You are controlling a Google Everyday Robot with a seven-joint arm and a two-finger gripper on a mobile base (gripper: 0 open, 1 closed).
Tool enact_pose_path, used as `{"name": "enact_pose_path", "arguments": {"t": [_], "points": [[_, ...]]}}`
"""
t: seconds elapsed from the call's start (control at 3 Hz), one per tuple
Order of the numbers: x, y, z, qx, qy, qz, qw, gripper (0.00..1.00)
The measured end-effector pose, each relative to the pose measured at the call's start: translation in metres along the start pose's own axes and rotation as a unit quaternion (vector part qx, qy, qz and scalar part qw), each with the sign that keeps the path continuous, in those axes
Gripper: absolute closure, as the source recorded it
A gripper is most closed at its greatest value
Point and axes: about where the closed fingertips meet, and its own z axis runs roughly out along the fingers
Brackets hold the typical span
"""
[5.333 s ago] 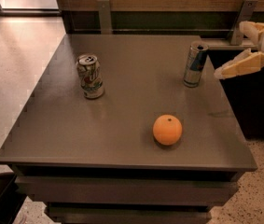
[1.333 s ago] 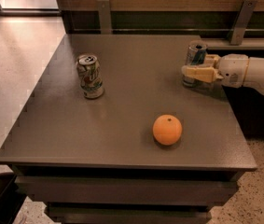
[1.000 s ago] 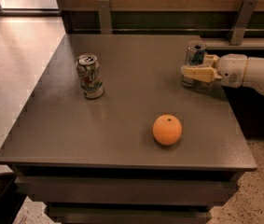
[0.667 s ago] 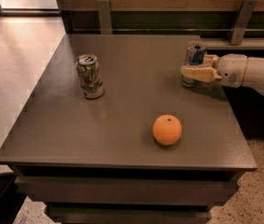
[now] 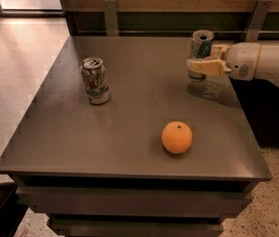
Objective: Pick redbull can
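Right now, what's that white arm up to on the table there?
A robot arm reaches in from the right, and its gripper is closed around the redbull can near the far right edge of the table. It is trying to pick that can up; whether the can has left the surface is hard to tell. A white can stands untouched at the left, and an orange sits nearer the front.

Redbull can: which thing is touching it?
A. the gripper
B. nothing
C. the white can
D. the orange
A: the gripper is clasped around the redbull can at the right rear of the table, while the orange and the white can stand apart from it.
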Motion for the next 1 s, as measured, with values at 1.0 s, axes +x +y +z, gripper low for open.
{"name": "enact_pose_path", "arguments": {"t": [1.0], "points": [[-0.080, 0.010, -0.010, 0.006, -0.019, -0.057, 0.9982, 1.00]]}}
